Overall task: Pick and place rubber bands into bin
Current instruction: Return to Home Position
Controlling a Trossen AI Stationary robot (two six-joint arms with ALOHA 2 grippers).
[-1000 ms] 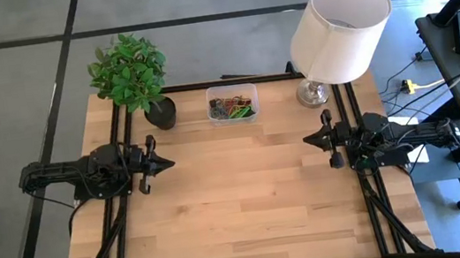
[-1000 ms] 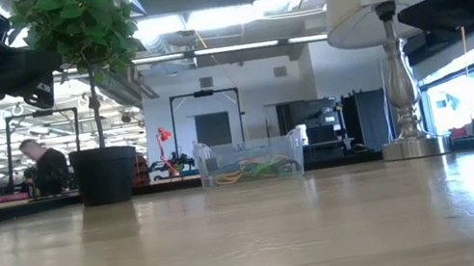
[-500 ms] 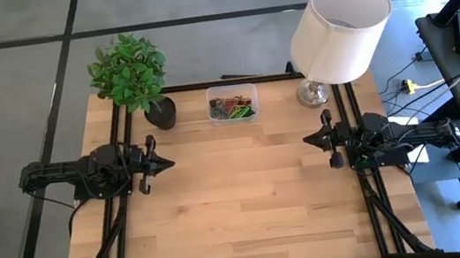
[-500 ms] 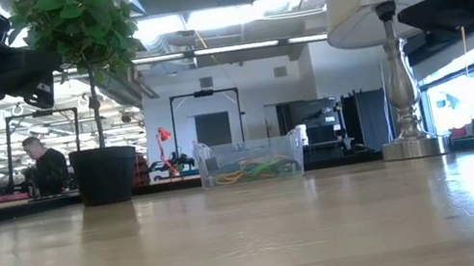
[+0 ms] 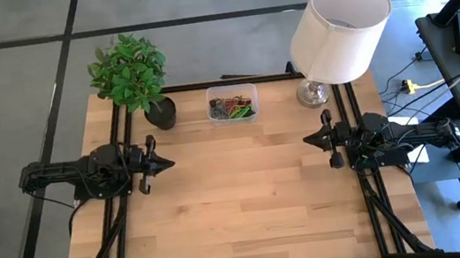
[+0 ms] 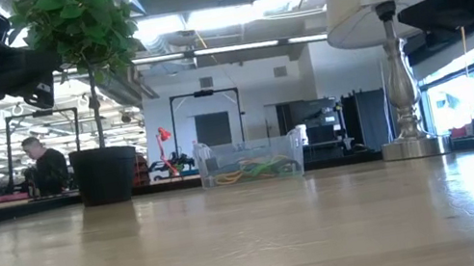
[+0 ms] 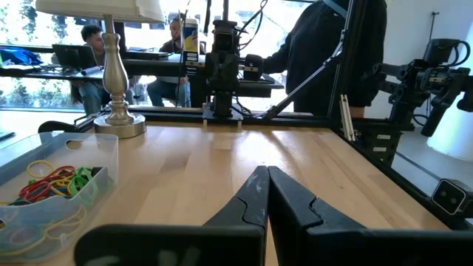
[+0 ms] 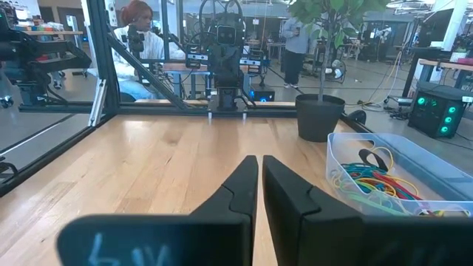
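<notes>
The clear plastic bin (image 5: 232, 103) stands on the table near its far edge, between the plant pot and the lamp. A tangle of red, green, yellow and dark rubber bands (image 8: 371, 181) lies inside it, also seen as rubber bands (image 7: 55, 181) in the left wrist view. My left gripper (image 5: 170, 163) is shut and points level toward the table's middle from the left side. My right gripper (image 5: 306, 140) faces it from the right side, its fingers together with only a thin slit between them. Neither is near the bin.
A potted green plant in a black pot (image 5: 159, 113) stands left of the bin. A white-shaded lamp (image 5: 339, 29) with a silver base (image 5: 313, 93) stands right of it. The bare wooden tabletop (image 5: 239, 199) stretches between the arms. People sit beyond the table.
</notes>
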